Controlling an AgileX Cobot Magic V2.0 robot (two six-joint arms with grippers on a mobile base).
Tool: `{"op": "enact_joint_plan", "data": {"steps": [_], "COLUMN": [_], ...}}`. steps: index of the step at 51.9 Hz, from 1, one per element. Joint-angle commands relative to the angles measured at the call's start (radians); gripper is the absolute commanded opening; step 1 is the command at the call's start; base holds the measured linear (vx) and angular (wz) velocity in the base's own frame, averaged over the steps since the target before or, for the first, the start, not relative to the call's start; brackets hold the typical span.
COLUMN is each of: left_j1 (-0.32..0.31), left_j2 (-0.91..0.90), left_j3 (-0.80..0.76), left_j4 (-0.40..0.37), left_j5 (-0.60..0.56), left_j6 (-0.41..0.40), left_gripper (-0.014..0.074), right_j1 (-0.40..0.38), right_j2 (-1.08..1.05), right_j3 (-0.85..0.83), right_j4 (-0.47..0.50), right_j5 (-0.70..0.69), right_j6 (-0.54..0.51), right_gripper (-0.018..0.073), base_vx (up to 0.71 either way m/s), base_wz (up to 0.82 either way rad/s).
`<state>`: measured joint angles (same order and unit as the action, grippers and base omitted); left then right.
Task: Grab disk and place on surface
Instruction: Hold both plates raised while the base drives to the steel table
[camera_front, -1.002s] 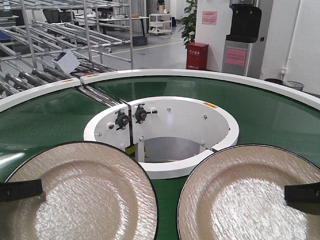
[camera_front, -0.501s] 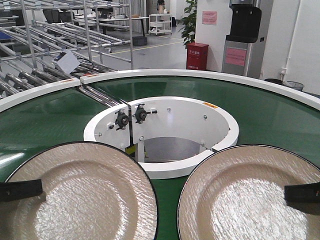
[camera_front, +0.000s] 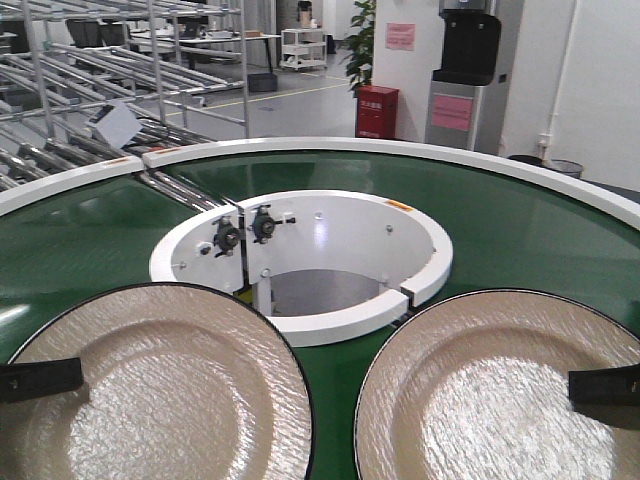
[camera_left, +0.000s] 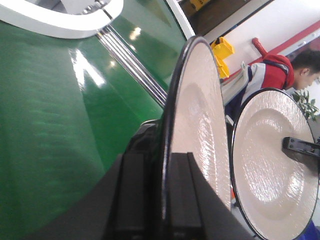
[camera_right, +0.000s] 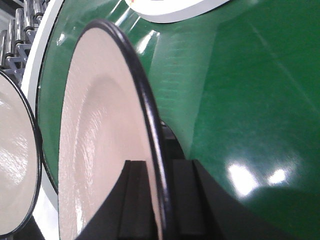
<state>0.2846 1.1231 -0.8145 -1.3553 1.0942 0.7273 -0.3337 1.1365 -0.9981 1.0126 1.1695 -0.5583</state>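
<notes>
Up front, two disks are seen on the near side of the white ring (camera_front: 320, 325). The left disk (camera_front: 160, 390) is pinched at its rim by the left claw (camera_front: 45, 378), and the right disk (camera_front: 500, 390) by the right claw (camera_front: 600, 385). By the left wrist, that rim is shown squeezed tight in the left claw. By the right wrist, the same is shown for the right claw.

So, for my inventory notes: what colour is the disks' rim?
Black, around the round cream glossy disk; clearest in the right wrist view.
</notes>
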Motion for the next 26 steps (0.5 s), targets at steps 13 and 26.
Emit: {"op": "enact_joint_plan", "data": {"steps": [13, 26], "left_j1": [-0.004, -0.004], "left_j2": [-0.024, -0.024], "left_j3": [-0.03, -0.03], "left_j4": [-0.145, -0.145], "left_j5": [0.03, 0.03], "left_j6": [-0.018, -0.018], "left_gripper": [-0.0005, -0.0005], "right_j1": [0.0, 0.0], "right_j2": [-0.023, -0.023], "right_j3": [-0.028, -0.028], "right_j4": [0.117, 0.117], "right_j5": [-0.018, -0.018], "right_j6": [0.003, 0.003], "right_gripper": [-0.0009, -0.0009], "base_vx": [-0.14, -0.17], "base_wz": [-0.34, -0.52]}}
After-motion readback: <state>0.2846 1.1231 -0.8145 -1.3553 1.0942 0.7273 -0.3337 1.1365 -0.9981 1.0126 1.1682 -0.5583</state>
